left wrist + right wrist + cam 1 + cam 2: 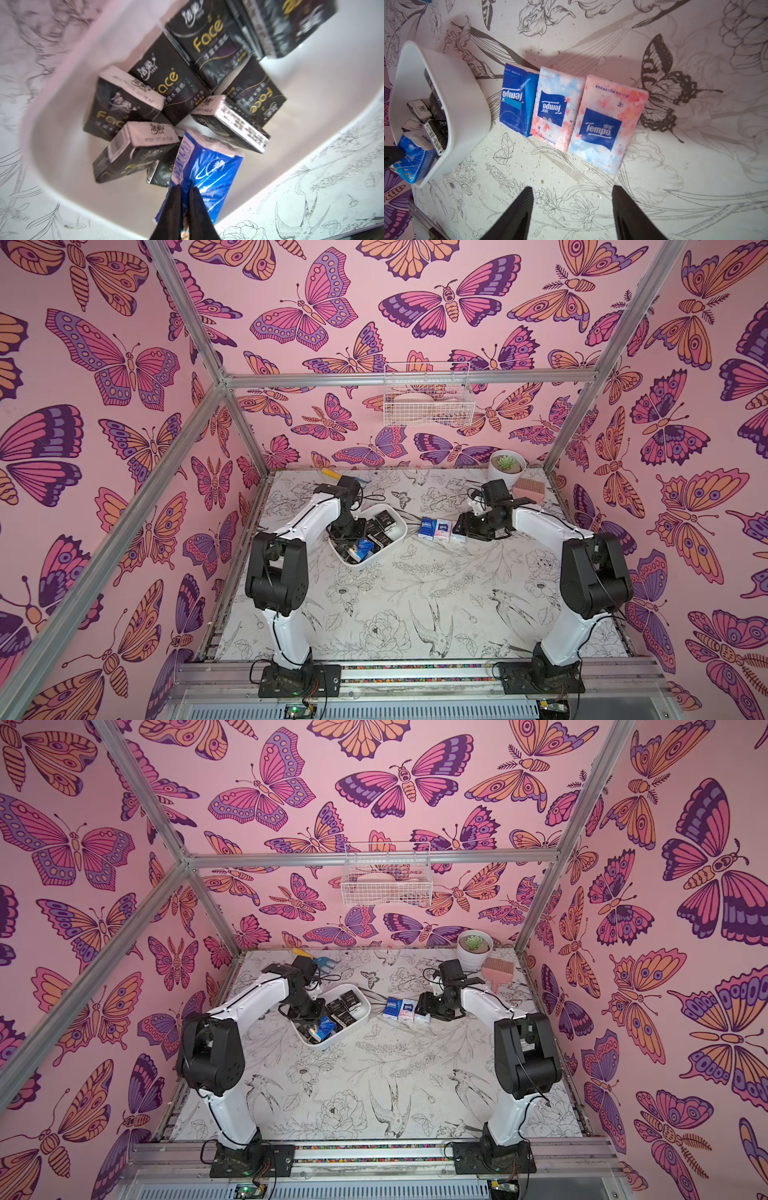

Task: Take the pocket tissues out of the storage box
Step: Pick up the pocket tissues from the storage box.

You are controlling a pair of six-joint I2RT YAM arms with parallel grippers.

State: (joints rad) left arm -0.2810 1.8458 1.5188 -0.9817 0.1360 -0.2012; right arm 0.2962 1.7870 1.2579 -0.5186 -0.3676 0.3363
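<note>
Pocket tissues (166, 83), mostly black, lie jumbled in the box (360, 565), which sits left of centre in both top views. One blue packet (207, 172) stands tilted at the box's lower end in the frame, clamped between the closed fingers of the left gripper (185, 188). Three more packets (556, 108), one blue and two flowered pink-and-blue, lie flat in a touching row on the table (415, 614) just right of the box at mid-frame, and the right gripper (572, 188) hangs near that row, jaws apart and holding nothing.
</note>
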